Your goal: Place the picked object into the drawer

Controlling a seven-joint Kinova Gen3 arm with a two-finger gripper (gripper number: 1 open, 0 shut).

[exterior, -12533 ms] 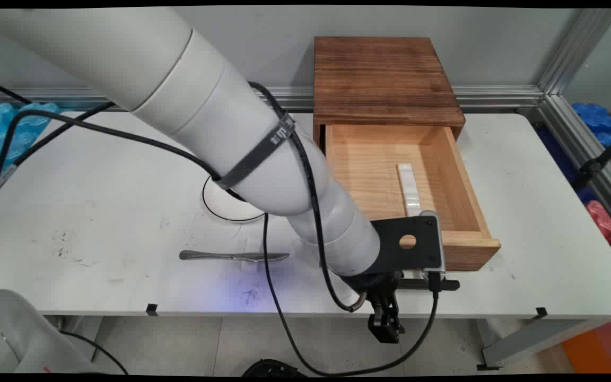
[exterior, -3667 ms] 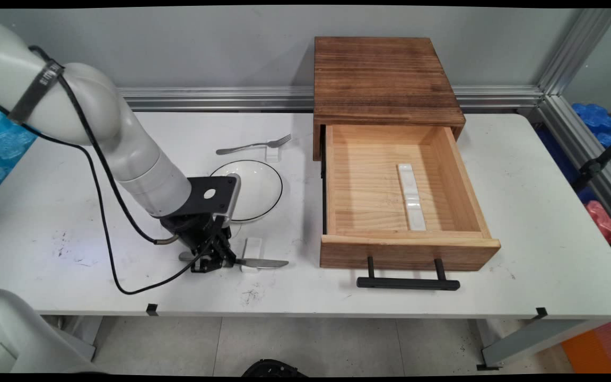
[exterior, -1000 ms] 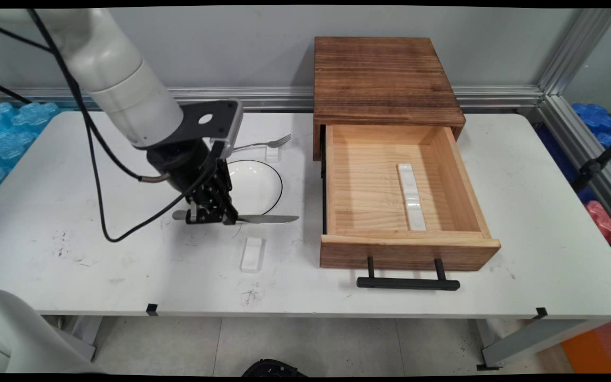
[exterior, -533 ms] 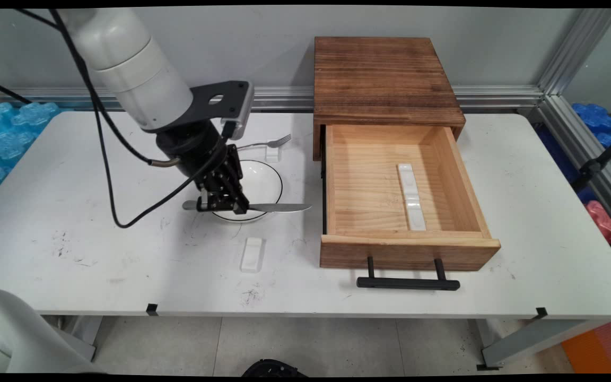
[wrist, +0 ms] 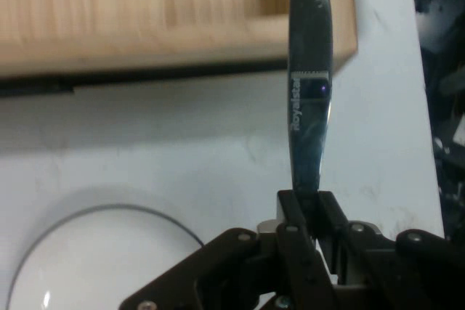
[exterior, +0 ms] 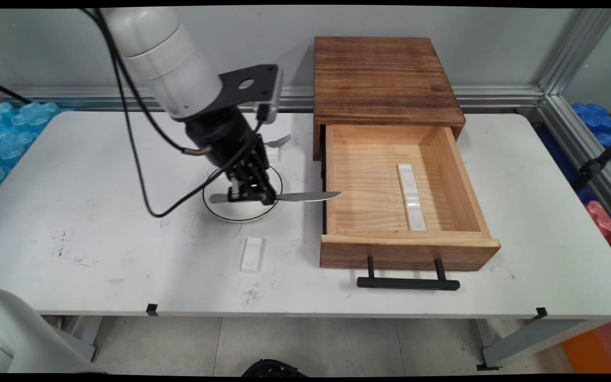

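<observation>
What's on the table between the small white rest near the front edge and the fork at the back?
The white plate sits between the white rest and the fork; the gripper hangs over it holding the knife. Main view shows it.

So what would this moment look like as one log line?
end effector: shut on knife | above plate | blade tip at open drawer

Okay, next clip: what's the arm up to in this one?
The hand is shut on a knife, holding it level above the table, over the near rim of the plate. The blade tip reaches the left wall of the open drawer, which holds a white rest. Another small rest lies on the table nearer the camera, and a fork lies behind the plate.
</observation>
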